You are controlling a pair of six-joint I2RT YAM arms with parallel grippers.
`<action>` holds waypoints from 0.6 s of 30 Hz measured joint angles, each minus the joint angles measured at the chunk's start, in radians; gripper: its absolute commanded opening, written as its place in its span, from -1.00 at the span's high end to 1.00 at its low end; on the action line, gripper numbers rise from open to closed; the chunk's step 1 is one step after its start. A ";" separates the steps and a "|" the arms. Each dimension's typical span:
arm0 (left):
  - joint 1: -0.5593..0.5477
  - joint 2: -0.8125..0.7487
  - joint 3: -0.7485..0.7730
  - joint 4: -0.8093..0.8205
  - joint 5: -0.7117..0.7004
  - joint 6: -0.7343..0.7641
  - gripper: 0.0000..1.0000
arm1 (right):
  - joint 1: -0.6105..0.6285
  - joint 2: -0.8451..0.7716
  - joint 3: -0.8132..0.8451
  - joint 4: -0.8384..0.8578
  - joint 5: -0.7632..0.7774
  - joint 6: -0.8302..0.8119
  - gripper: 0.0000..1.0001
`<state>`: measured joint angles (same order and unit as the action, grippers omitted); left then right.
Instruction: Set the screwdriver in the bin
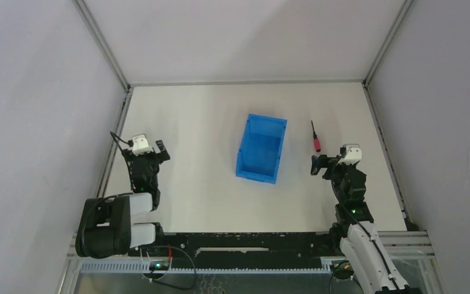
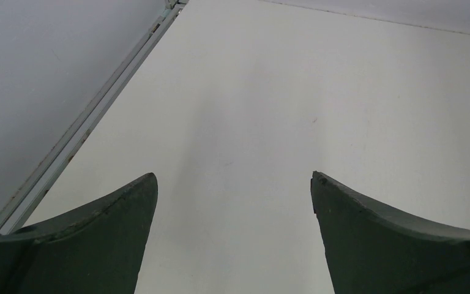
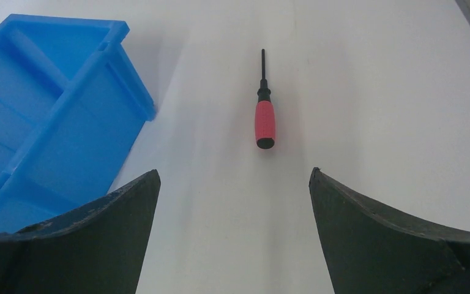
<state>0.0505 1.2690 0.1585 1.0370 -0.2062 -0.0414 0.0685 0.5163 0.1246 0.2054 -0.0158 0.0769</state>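
The screwdriver (image 1: 315, 138) (image 3: 264, 116), red handle and thin black shaft, lies flat on the white table right of the bin, its handle end toward me. The blue bin (image 1: 261, 147) (image 3: 49, 110) stands open-topped near the middle of the table and looks empty. My right gripper (image 1: 329, 160) (image 3: 234, 177) hovers just short of the screwdriver's handle, open, with nothing between its fingers. Over bare table at the left, my left gripper (image 1: 150, 149) (image 2: 234, 177) is also open and holds nothing.
Grey enclosure walls with aluminium rails (image 1: 115, 136) border the table on the left, back and right. The left rail (image 2: 92, 122) runs close beside the left gripper. White tabletop (image 1: 202, 177) lies between the arms and the bin.
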 measured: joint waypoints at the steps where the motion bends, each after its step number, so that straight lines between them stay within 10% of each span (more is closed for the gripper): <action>1: 0.000 0.000 0.000 0.000 0.000 0.000 -1.00 | 0.000 -0.002 0.000 0.000 0.000 0.001 -0.99; 12: 0.000 0.000 0.000 0.000 0.000 0.000 -1.00 | 0.002 0.075 0.034 -0.022 0.000 0.019 -0.99; 18: 0.000 0.000 0.000 0.000 0.000 0.000 -1.00 | 0.004 0.299 0.383 -0.243 0.019 0.042 -0.99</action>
<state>0.0505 1.2690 0.1585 1.0370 -0.2062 -0.0414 0.0727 0.8154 0.5072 -0.0372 0.0036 0.1192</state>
